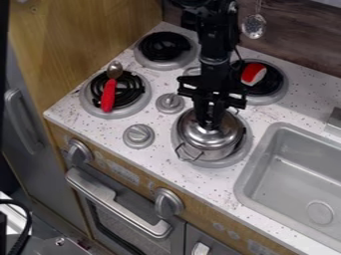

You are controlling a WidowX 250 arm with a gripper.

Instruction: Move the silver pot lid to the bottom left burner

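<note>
Because the top of the silver pot lid [199,135] is covered by the black gripper [210,123], it cannot be told whether the hand is open or closed, or whether anything is held by it. The lid is seated on the metal saucepan [214,153], which is stood on the bottom right burner [228,163].

If the lid were to be taken only by the edge of its grip point, it could be tipped or dropped once lifted, its smooth dome being poorly suited to a second catch. Should it be pulled sideways before its rim is cleared, the saucepan could be dragged along or toppled, and the wire handle [188,153] might be snagged.

Between the two front burners, the upper grey control knob [170,102] and the lower grey control knob [138,135] could be struck if the lid were carried too low.

The likeliest trouble is posed at the bottom left burner [136,105], across whose black coil [134,89] a red-handled metal spoon [108,94] is laid. Unless room is found beside it, the lid would probably be propped at a tilt, and either piece could be slid off.
</note>
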